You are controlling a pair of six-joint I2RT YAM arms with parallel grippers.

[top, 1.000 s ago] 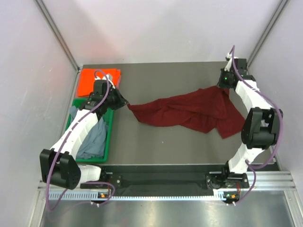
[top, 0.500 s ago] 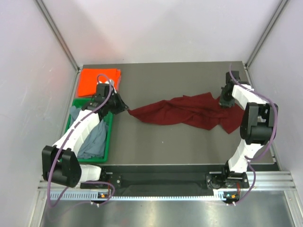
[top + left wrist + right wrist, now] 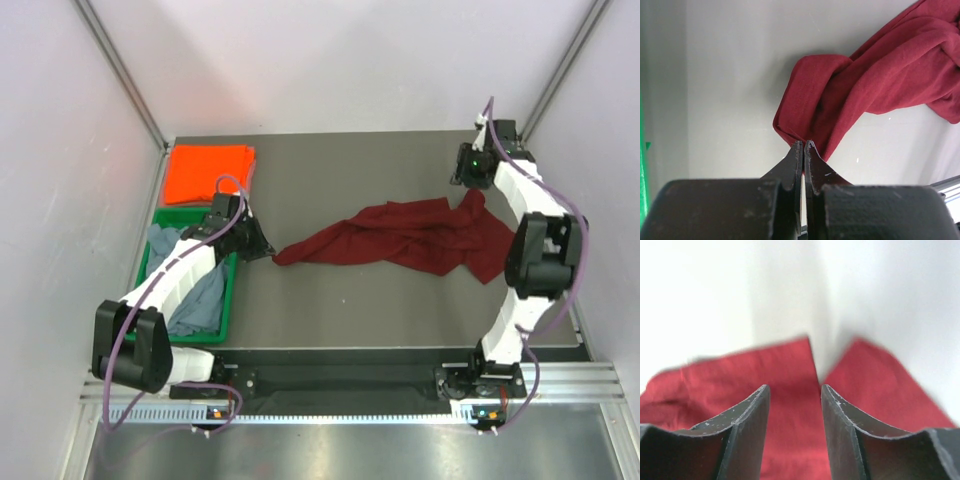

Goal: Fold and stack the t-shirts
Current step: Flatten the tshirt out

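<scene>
Left gripper [image 3: 804, 145]: closed, tips nipping the maroon t-shirt [image 3: 400, 235] at its left end.
Right gripper [image 3: 794, 386]: fingers parted above the shirt's far-right corner.
Green tray [image 3: 229, 305]: holds the crumpled grey-blue t-shirt [image 3: 200, 295].
Orange t-shirt [image 3: 208, 172]: folded on the bench [image 3: 350, 300], behind the tray.
Wrist views: show finger gaps; the top view doesn't.
Left arm: reaching over the tray.

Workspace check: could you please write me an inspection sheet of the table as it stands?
Surface: dark grey table, matte.
Job's things: maroon t-shirt crumpled, stretched across the middle; orange t-shirt folded at far left; grey-blue t-shirt heaped in a tray.
Clutter: green tray at the left edge.
Hands: left hand shut on the maroon t-shirt's left end; right hand open over its right end.
Cables: purple cables looped along both arms.
Surroundings: white walls on three sides.
</scene>
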